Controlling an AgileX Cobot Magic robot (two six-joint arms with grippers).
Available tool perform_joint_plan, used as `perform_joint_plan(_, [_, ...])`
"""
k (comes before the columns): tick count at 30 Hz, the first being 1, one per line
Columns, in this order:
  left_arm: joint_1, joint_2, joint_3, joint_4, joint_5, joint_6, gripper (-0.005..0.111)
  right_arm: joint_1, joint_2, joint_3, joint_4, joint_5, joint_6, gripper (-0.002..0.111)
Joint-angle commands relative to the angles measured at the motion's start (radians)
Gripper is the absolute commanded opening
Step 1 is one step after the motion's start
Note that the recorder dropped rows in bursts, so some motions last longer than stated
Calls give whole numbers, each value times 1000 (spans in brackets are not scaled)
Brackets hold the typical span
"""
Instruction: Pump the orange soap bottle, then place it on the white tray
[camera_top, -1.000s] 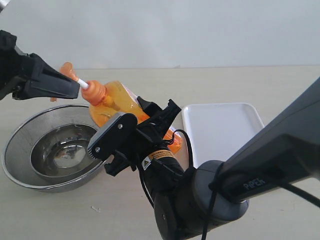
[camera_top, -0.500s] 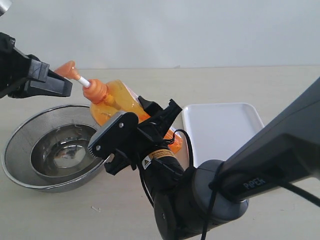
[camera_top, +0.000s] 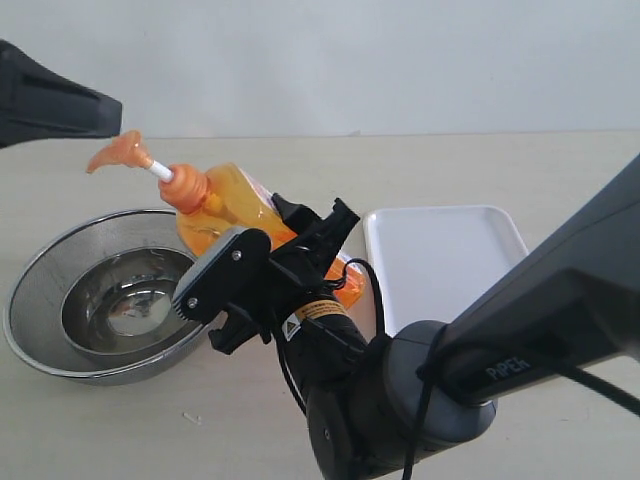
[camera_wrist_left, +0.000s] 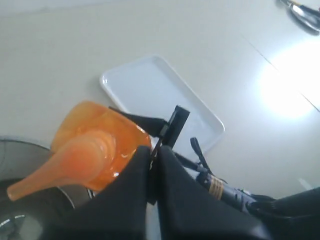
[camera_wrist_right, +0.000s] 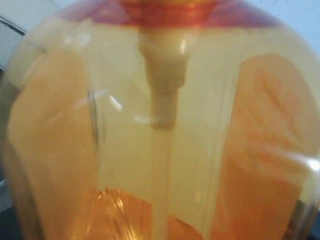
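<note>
The orange soap bottle (camera_top: 232, 207) hangs tilted in the air, its pump head (camera_top: 121, 152) pointing left over the steel bowl. My right gripper (camera_top: 288, 238) is shut on the bottle's body, one finger (camera_top: 222, 272) in front and the other behind. In the right wrist view the bottle (camera_wrist_right: 160, 125) fills the picture and hides the fingers. My left gripper (camera_top: 112, 108) hovers just above and left of the pump head, shut and empty, not touching it. The left wrist view looks down on the pump head (camera_wrist_left: 75, 162) past the shut left gripper (camera_wrist_left: 154, 151). The white tray (camera_top: 445, 260) lies to the right.
A round steel bowl (camera_top: 50, 310) sits on the beige table under the pump spout. The right arm's dark body (camera_top: 480, 370) fills the lower right of the exterior view. The tray (camera_wrist_left: 150, 90) lies flat on the table with nothing on it.
My left gripper has drawn up and to the left, off the pump head. The pump head and stem have come back out. The bottle stays in the right gripper.
</note>
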Motion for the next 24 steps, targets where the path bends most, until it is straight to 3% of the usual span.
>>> perform_joint_plan(1, [3,-77,3,-10,-36,2,5,1,-9,-2,0,1,-14,0])
perform_joint_plan(14, [3,101,3,5,-104,-2,5,1,-9,-2,0,1,-18,0])
perform_joint_plan(24, [3,124,3,20,-108,3,5,1,-9,-2,0,1,-18,0])
